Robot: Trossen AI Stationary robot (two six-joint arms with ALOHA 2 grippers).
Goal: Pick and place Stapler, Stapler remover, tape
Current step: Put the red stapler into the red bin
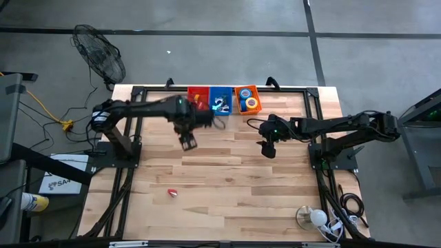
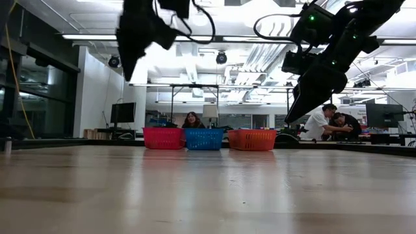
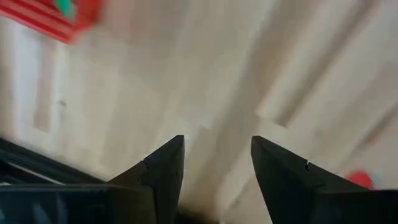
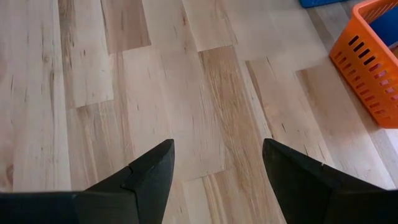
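My left gripper point(image 1: 187, 142) hangs open above the bare table, just in front of the red basket point(image 1: 198, 96); its fingers point(image 3: 217, 155) hold nothing. My right gripper point(image 1: 269, 148) is also open and empty point(image 4: 217, 162), above the table in front of the orange basket point(image 1: 248, 100). Ring-shaped tape rolls point(image 1: 251, 102), blue and yellow, lie in the orange basket. A small red object point(image 1: 171, 193) lies on the table toward the near edge; it also shows in the left wrist view point(image 3: 359, 179). Pale items point(image 1: 220, 105) sit in the blue basket.
Three baskets stand in a row at the table's far edge: red point(image 2: 162, 138), blue point(image 2: 204, 138) and orange point(image 2: 251, 139). Black frame rails run along the table's sides point(image 1: 324, 172). A lamp and cables point(image 1: 313, 218) sit at the near right corner. People are in the room beyond point(image 2: 325, 122).
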